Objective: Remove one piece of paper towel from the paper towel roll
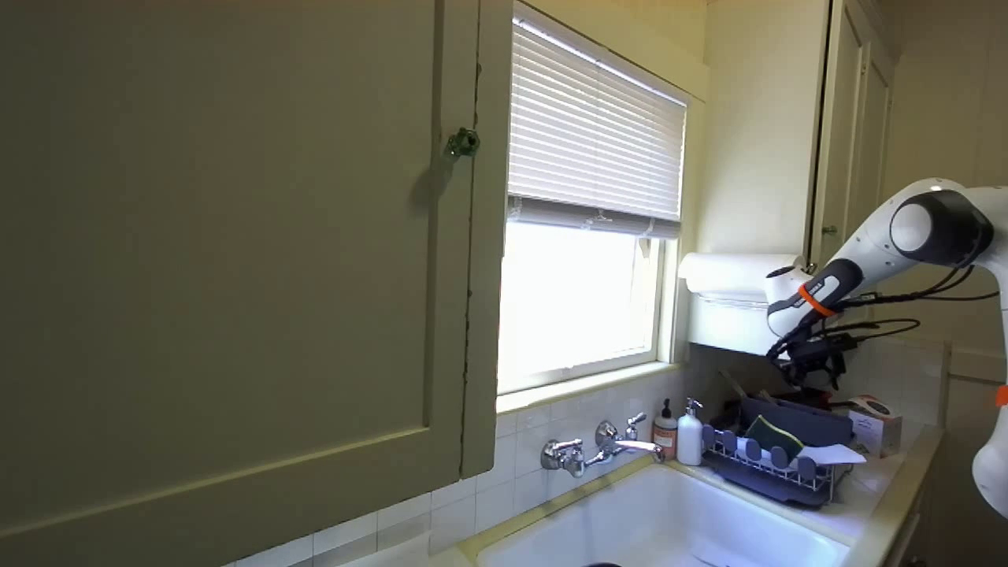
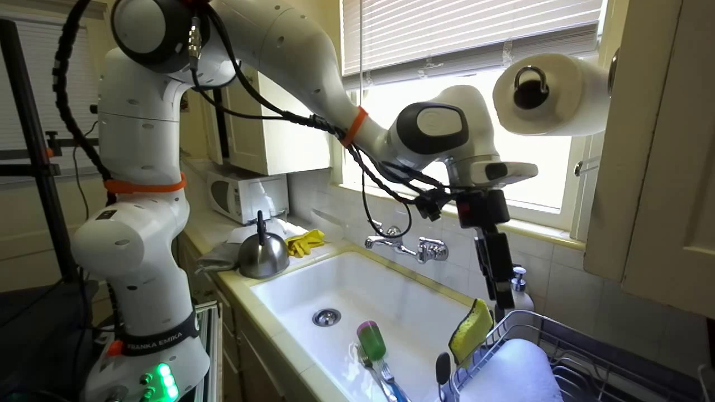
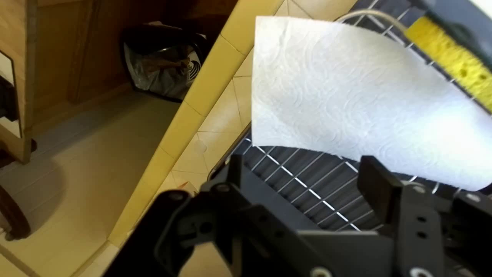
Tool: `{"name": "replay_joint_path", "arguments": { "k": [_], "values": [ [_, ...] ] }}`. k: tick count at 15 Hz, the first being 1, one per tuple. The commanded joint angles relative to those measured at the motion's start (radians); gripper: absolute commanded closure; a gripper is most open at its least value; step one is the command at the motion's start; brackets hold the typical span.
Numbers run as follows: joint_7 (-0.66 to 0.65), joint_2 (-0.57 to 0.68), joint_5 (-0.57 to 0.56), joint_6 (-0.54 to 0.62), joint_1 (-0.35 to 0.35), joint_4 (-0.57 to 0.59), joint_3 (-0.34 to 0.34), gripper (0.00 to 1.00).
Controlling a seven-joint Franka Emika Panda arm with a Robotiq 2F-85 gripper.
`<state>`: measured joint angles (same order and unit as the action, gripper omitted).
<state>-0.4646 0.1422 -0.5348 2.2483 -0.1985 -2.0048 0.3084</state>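
At the far left of an exterior view stands the white robot arm (image 2: 142, 134), its upper part reaching rightwards in front of the bright window (image 2: 547, 167). Next comes a metal kettle (image 2: 263, 254) on the worktop (image 2: 273, 324), with a yellow glove (image 2: 305, 242) just beside it. Then follows the white sink (image 2: 313, 290), a green bottle (image 2: 371, 340) and a fork (image 2: 387, 374) lying inside and the chrome faucet (image 2: 430, 249) on the tiled wall behind. Further right a yellow sponge (image 2: 472, 332) stands tilted at the edge of the dish rack (image 3: 319, 197). Above the rack the pincer (image 3: 305, 173) points downwards; in the wrist view its fingers (image 3: 378, 186) are spread well apart and it has hold of nothing. Near it in that exterior view is a white pump bottle (image 2: 522, 298). The piece of paper towel (image 2: 511, 374) lies loose and slightly bowed across the wires, one end sticking out over the worktop in the wrist view. At the right the paper towel roll (image 2: 567, 100) hangs horizontally beside a cabinet (image 2: 670, 167), a metal bracket showing in its end, higher than the piece of paper towel and well apart from it
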Motion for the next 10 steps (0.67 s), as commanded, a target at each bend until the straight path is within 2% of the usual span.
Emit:
{"name": "replay_joint_path", "arguments": {
  "k": [1,4,8,9,10],
  "values": [
    [-0.048,-0.163,-0.106,-0.122,0.082,-0.129,-0.068,0.00],
    [-0.043,-0.287,-0.101,-0.184,0.122,-0.213,-0.165,0.00],
    [-0.113,-0.445,-0.007,-0.250,0.164,-0.259,-0.299,0.00],
    [-0.073,-0.341,-0.035,-0.214,0.128,-0.198,-0.282,0.00],
    [-0.089,-0.379,-0.022,-0.235,0.137,-0.207,-0.310,0.00]
  ]
}}
